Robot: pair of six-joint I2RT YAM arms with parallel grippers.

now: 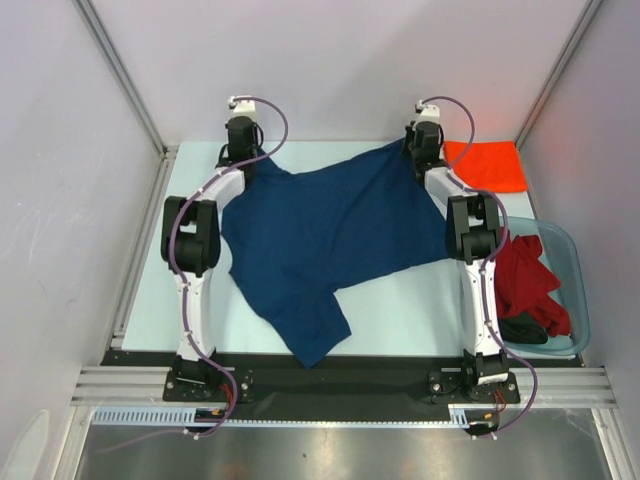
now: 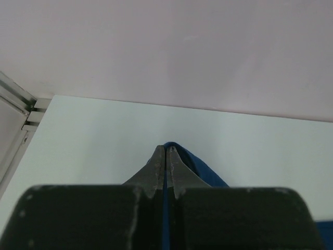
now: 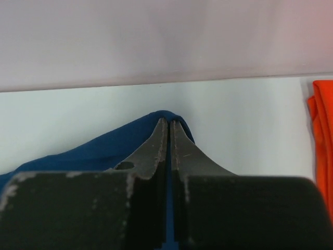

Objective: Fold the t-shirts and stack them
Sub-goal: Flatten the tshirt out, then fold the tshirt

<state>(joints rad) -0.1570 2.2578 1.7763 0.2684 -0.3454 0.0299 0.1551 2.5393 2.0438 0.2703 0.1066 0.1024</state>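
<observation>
The navy blue t-shirt is being shown spread over the middle of the pale bench, between the two arms. Its far edge is being held at two corners, so that this edge is running left to right along the far side of the bench. The rest of the cloth is lying toward the arm bases. Its longest run is being taken on a diagonal, from the far right corner down to a narrow lobe that is pointing at the near edge, between the two bases. Which end is the collar cannot be told.

The left fingers are being pressed together on the far left corner of the navy blue t-shirt; in the left wrist view a thin strip of blue cloth is being pinched between them, and a small fold is showing just past the tips. The right fingers are likewise being clamped on the far right corner, with blue cloth showing in the narrow slit and bunching to their left.

The orange t-shirt is lying folded flat at the far right corner of the bench, just beside the right fingers and apart from the blue cloth. The red t-shirt and a dark one are lying crumpled in the clear tub at the right edge.
</observation>
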